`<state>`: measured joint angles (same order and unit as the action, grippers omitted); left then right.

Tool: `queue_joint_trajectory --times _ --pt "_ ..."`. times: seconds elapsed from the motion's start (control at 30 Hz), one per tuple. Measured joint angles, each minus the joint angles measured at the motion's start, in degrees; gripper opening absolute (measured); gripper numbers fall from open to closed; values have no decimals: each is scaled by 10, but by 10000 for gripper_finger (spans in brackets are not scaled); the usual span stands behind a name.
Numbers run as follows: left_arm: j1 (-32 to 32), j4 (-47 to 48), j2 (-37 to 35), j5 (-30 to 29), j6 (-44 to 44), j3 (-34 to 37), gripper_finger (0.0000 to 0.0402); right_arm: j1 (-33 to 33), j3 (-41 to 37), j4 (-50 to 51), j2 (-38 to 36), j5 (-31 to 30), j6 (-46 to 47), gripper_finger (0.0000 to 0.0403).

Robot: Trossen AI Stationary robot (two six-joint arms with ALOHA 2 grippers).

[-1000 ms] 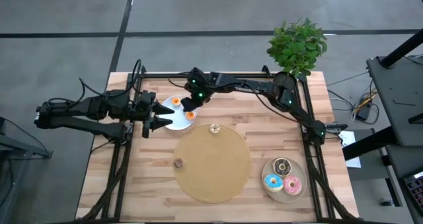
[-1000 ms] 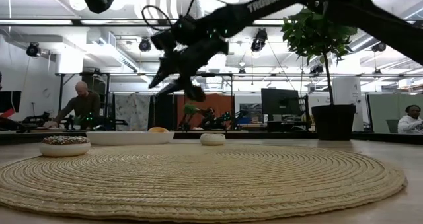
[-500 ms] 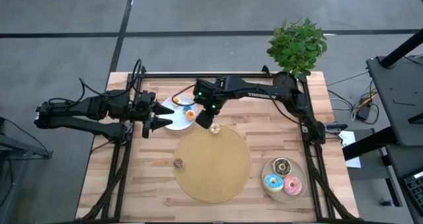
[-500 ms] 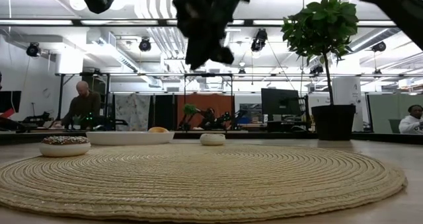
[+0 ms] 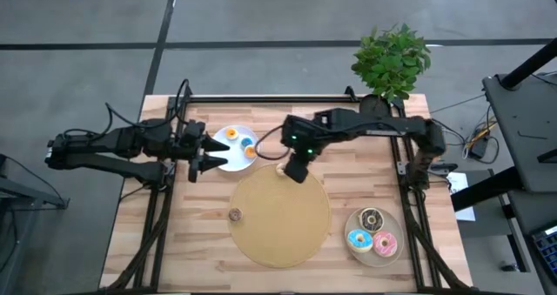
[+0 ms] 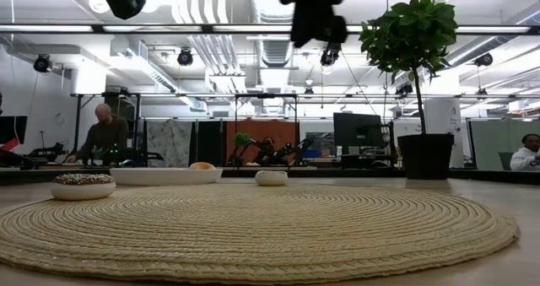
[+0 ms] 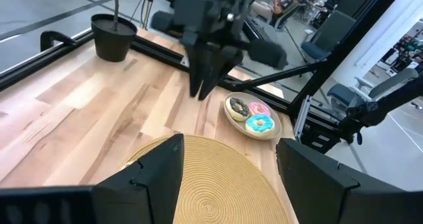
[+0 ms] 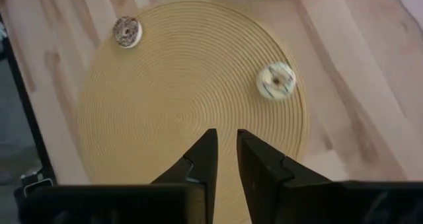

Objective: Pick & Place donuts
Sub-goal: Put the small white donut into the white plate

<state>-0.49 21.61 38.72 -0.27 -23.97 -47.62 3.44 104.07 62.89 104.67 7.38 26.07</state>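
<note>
Two small toy donuts lie on the big round woven tan mat (image 5: 280, 217). One is a cream donut with thin dark stripes (image 8: 275, 80), near the mat's far edge. The other is a white donut with brown sprinkle icing (image 5: 235, 214), near the mat's left edge, well apart from the first. Two little orange donuts (image 5: 231, 135) sit on a white round plate (image 5: 228, 161) just behind the mat. Three bigger iced donuts, chocolate-brown (image 5: 372, 218), blue (image 5: 359, 239) and pink (image 5: 385, 241), sit close together on a beige round plate (image 5: 373, 257) at the table's front right corner.

The right gripper (image 5: 295, 169) hangs in the air over the far edge of the mat, close to the striped donut. Its two dark fingers (image 8: 203, 159) are nearly pressed together, with just a thin gap, and they pinch nothing.

The left gripper (image 5: 211, 154) waits at the left, its tips reaching over the white plate. Its fingers are spread wide and hold nothing.

A green leafy plant in a black pot (image 5: 391, 60) stands at the far right corner of the wooden table (image 5: 174, 243).
</note>
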Motion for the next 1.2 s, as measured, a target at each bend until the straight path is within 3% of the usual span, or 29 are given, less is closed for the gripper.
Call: queue_joint_trajectory --times 0.27,0.53,0.9,1.2 --pt "0 0 13 2 -2 0 213 -39 -163 -137 -130 -6 50 43" --pt "0 -4 41 7 0 0 213 -75 -281 -218 -232 -66 132 43" --pt "0 -37 114 8 79 -29 213 -103 -361 -217 -362 -152 179 43" --pt "8 -36 205 7 106 -83 213 -103 -394 -218 -446 -166 186 43"
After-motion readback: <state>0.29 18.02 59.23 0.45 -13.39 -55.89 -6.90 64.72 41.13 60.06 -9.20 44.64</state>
